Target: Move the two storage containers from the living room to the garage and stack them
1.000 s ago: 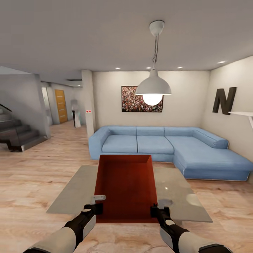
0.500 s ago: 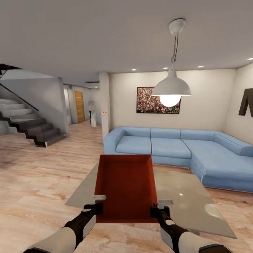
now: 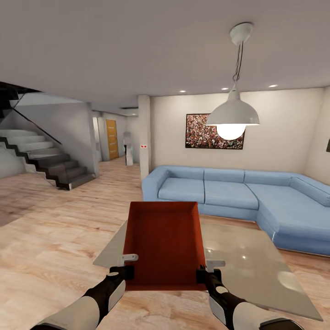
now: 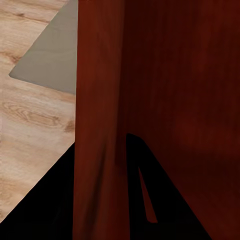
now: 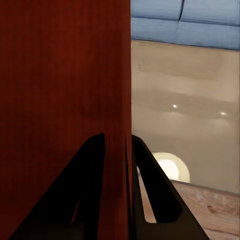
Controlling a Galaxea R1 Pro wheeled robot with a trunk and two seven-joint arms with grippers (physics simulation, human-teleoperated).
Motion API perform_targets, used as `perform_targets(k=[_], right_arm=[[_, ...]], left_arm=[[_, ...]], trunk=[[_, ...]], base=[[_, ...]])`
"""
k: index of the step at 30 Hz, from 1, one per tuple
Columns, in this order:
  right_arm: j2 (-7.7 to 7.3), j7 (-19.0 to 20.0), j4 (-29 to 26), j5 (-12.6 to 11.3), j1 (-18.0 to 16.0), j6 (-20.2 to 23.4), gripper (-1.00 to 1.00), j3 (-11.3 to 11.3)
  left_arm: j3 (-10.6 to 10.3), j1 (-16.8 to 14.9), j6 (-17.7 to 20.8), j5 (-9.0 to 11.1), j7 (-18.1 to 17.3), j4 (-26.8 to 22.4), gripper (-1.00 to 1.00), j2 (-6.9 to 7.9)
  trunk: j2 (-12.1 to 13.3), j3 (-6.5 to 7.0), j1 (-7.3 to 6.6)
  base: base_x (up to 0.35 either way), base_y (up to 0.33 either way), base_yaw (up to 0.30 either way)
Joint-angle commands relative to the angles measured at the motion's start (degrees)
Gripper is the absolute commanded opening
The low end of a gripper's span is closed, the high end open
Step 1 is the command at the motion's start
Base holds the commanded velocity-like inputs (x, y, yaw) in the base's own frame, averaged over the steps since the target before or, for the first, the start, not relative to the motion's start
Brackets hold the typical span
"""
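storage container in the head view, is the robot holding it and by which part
Yes. Both end effectors grip the red-orange storage container at its near corners: left end effector on the left side wall, right end effector on the right side wall.

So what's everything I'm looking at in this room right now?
storage container: one, red-orange, held over the coffee table
coffee table: one, glass-topped, under the container
sofa: one, blue, behind the table
pendant lamp: one, white, lit, above the sofa
picture: one, on the cream wall
stairs: dark, far left
door: orange, down the hall
left gripper: black, jaws on the near left corner
right gripper: black, jaws on the near right corner
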Motion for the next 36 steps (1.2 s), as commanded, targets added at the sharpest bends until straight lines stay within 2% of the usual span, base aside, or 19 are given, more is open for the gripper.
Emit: perform_targets(k=[1, 36], right_arm=[[0.02, 0.0, 0.6, -1.0, 0.0, -0.3, -1.0, -0.5], [0.06, 0.0, 0.6, -1.0, 0.0, -0.3, -1.0, -0.5]], left_arm=[[4.3, -0.1, -3.1, -0.7, 0.8, -0.4, -1.0, 0.68], [4.3, -0.1, -3.1, -0.7, 0.8, -0.4, -1.0, 0.68]], trunk=[[0.0, -0.01, 0.02], [0.0, -0.01, 0.02]], base=[[0.0, 0.0, 0.201], [0.0, 0.0, 0.295]])
